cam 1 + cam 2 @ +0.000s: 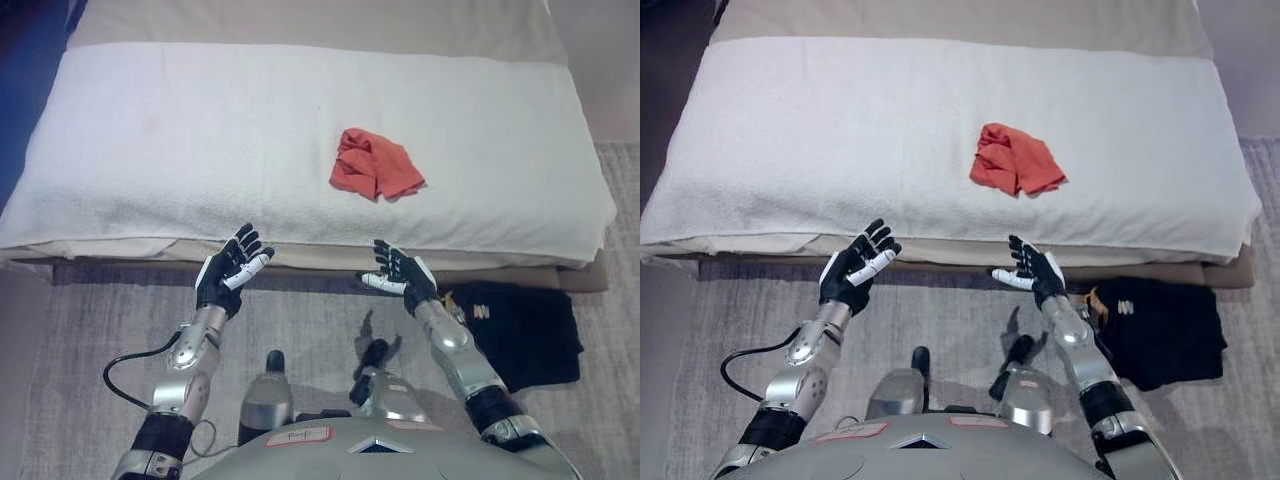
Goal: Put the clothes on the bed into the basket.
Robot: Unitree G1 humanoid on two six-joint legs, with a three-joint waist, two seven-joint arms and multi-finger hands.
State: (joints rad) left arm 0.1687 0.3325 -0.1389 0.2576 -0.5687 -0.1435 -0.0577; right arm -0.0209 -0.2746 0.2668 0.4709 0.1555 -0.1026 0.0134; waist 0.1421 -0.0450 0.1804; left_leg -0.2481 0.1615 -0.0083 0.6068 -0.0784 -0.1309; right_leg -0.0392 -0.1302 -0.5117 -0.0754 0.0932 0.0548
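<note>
Hands hover empty at the bed's near edge: left hand [232, 272] and right hand [402, 275] both spread, thumbs inward, likely poised to reach. Crumpled orange-red cloth [373, 165] lies beyond them on the white-towelled bed [150, 150], nearer the right hand. Black fabric basket [525, 335] sits on the floor at right

Bed [820, 150] with white cover; crumpled red cloth [1015, 160] at about 1 o'clock from centre. Left hand [853, 268] at 7 o'clock and right hand [1032, 272] at 5 o'clock, fingers spread, empty. Black basket [1165, 335] on floor at 4 o'clock.
</note>
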